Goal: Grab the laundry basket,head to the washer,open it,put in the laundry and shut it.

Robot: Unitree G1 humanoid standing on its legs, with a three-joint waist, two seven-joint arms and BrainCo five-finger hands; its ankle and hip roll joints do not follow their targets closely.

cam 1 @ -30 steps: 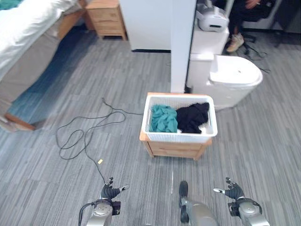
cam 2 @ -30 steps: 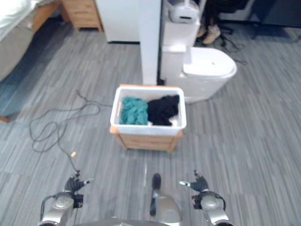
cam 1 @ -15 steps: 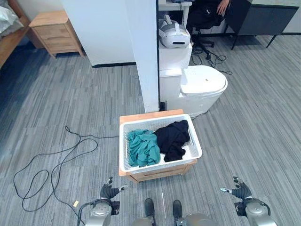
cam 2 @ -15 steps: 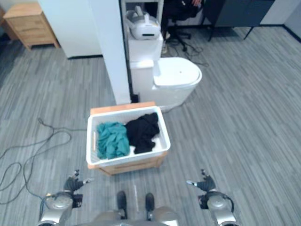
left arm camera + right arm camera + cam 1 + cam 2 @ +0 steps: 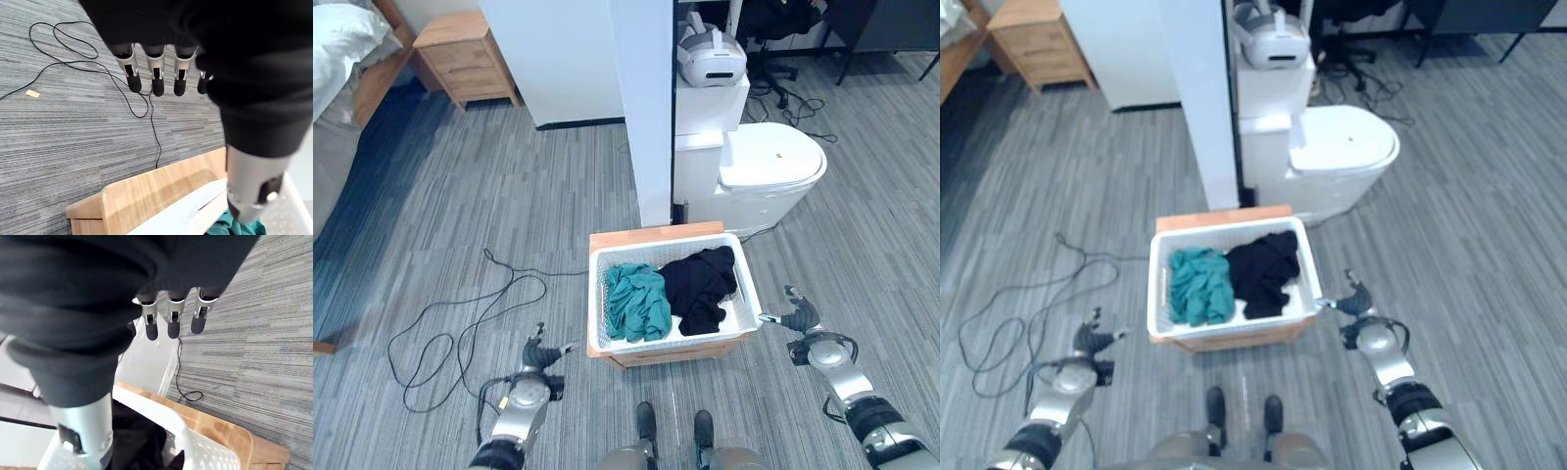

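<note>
The laundry basket [image 5: 671,304] was a white, perforated plastic tub with a thick rolled rim; it sat on a low wooden stand [image 5: 666,354] on the grey plank floor [image 5: 460,225], directly ahead of the robot. It held a teal garment [image 5: 636,300] on the left half and a black garment [image 5: 700,286] on the right half, both crumpled and lying below the rim.

Handling assessment: the shell appeared rigid and the load light, so the basket should lift without sagging. The smooth plastic rim might slip under straight fingers. The cloth was soft and loose and could shift if the basket tipped. The recommended hold was at the two short ends, under the rim, one hand per end, lifted level.

The right hand [image 5: 795,316] was beside the basket's right end, thumb tip close to the rim, fingers extended and grasping nothing. The left hand [image 5: 536,356] was apart from the left end, fingers likewise extended and empty. A loose black cable [image 5: 460,323] lay on the floor to the left
</note>
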